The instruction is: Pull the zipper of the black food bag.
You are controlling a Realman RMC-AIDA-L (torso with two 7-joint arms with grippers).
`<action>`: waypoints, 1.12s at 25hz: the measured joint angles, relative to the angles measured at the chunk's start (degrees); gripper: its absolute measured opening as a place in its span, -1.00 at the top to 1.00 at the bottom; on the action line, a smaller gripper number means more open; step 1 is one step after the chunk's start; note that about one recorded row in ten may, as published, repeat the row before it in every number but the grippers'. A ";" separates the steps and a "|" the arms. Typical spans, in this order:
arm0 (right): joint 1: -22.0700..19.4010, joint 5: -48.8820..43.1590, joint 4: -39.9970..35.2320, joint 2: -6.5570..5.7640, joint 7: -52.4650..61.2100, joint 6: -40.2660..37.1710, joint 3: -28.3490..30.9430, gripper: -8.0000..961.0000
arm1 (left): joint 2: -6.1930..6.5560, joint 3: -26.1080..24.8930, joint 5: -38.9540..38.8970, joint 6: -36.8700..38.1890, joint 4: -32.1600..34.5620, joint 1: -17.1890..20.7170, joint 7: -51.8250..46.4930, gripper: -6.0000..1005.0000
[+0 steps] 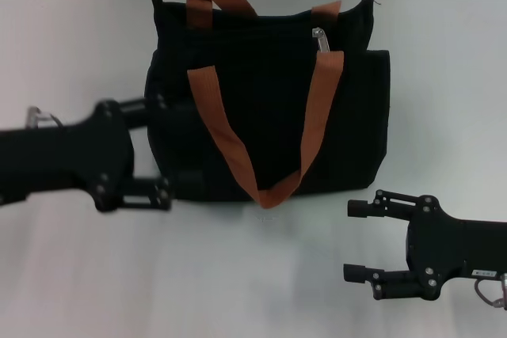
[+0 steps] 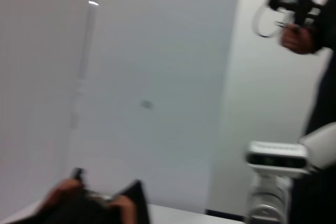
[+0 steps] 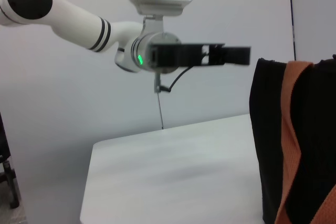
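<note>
From the head view, you see the bag (image 1: 269,93) standing on the table (image 1: 444,77), its zipper (image 1: 320,38) near the top right. Your left gripper (image 1: 162,148) is wide open, fingers just short of the bag's left side. Your right gripper (image 1: 356,239) is open, empty, nearby. The left wrist view shows the bag's top (image 2: 100,205). The right wrist view shows bag (image 3: 296,140) and left gripper (image 3: 231,55).

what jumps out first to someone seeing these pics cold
The black food bag stands mid-table, its orange-brown straps bright against the fabric; one loops down its front. A small silver zipper glints near the top edge, toward the robot's right. The left hand is open near the bag's left side, while the right hand hangs open over bare table, apart from the bag.
</note>
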 joint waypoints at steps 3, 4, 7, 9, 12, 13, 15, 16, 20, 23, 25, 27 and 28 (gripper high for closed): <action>0.17 0.02 0.54 -0.01 -0.30 0.24 0.03 -0.69 | -1.45 0.02 2.18 0.18 -2.16 0.46 4.45 -0.65; 0.19 0.03 0.76 -0.01 -0.37 0.43 0.03 -0.69 | -1.45 0.02 2.18 0.18 -2.16 0.46 4.45 -0.65; 0.34 0.04 1.35 0.00 -0.45 1.23 0.02 -0.69 | -3.19 0.05 7.20 -2.39 -4.94 0.93 8.87 -0.65; 0.53 0.05 1.98 0.01 -0.47 1.67 0.00 -0.69 | -3.80 0.06 9.26 -4.47 -5.68 1.23 10.38 -0.65; 0.66 0.04 2.82 0.08 -1.03 2.12 -0.12 -0.69 | -4.37 0.08 12.24 -8.22 -7.02 1.43 12.39 -0.65; 0.74 0.04 3.34 0.10 -1.61 2.19 -0.15 -0.69 | -4.41 0.09 12.76 -8.96 -7.46 1.40 12.62 -0.65; 0.93 0.05 4.28 0.13 -2.43 2.38 -0.18 -0.69 | -4.45 0.13 13.20 -9.84 -8.20 1.36 12.84 -0.65; 1.02 0.04 4.54 0.14 -2.63 2.52 -0.20 -0.69 | -4.45 0.15 13.28 -10.05 -8.46 1.42 12.95 -0.65; 1.15 0.04 4.70 0.16 -2.76 2.94 -0.59 -0.69 | -4.45 0.17 13.28 -10.11 -8.55 2.05 13.70 -0.65; 1.19 0.04 4.72 0.16 -2.77 3.02 -0.78 -0.69 | -4.49 0.18 13.27 -10.00 -8.60 2.19 13.77 -0.65; 1.19 0.03 4.72 0.16 -2.77 3.03 -0.80 -0.69 | -4.52 0.17 13.30 -9.87 -8.65 2.25 13.78 -0.65; 1.19 0.01 4.72 0.16 -2.81 3.03 -0.79 -0.69 | -4.53 0.17 13.33 -9.84 -8.68 2.29 13.79 -0.65; 1.19 0.01 4.72 0.16 -2.84 3.03 -0.80 -0.69 | -4.53 0.17 13.34 -9.84 -8.68 2.29 13.80 -0.65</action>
